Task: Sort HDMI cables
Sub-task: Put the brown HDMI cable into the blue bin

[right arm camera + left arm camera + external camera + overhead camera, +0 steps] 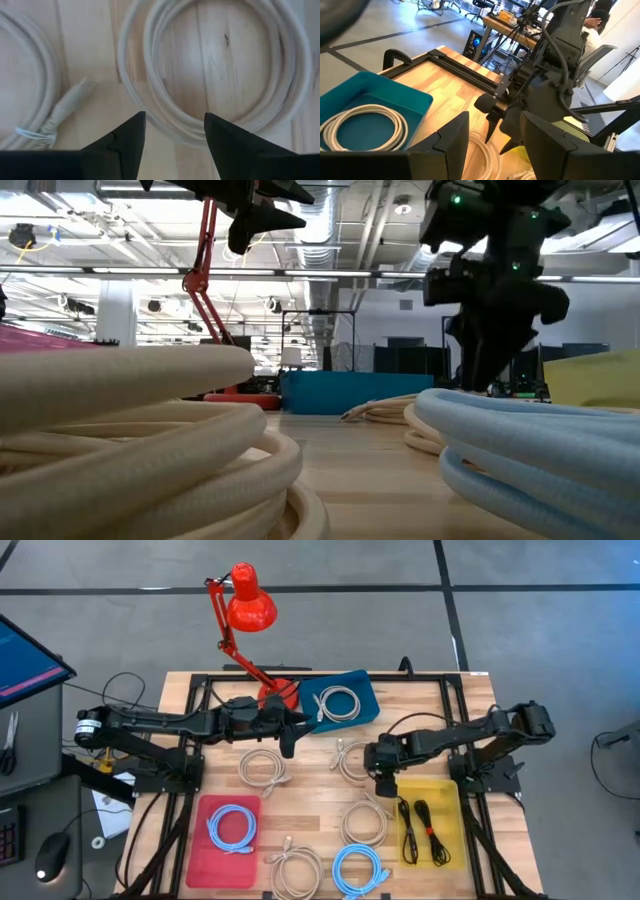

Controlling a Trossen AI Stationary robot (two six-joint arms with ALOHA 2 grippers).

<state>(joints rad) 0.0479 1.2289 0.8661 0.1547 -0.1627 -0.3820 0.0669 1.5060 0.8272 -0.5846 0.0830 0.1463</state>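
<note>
Directly under the open, empty right hand (172, 142), seemingly untouched: a beige-white coil (220, 65).

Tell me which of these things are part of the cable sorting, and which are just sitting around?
Job:
beige coils
light-blue coils
black bundles
blue tray
red tray
yellow tray

Lying about:
red desk lamp
monitor
computer mouse

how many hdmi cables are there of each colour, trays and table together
beige-white coils: 5
light-blue coils: 2
black bundles: 2
total: 9
</note>
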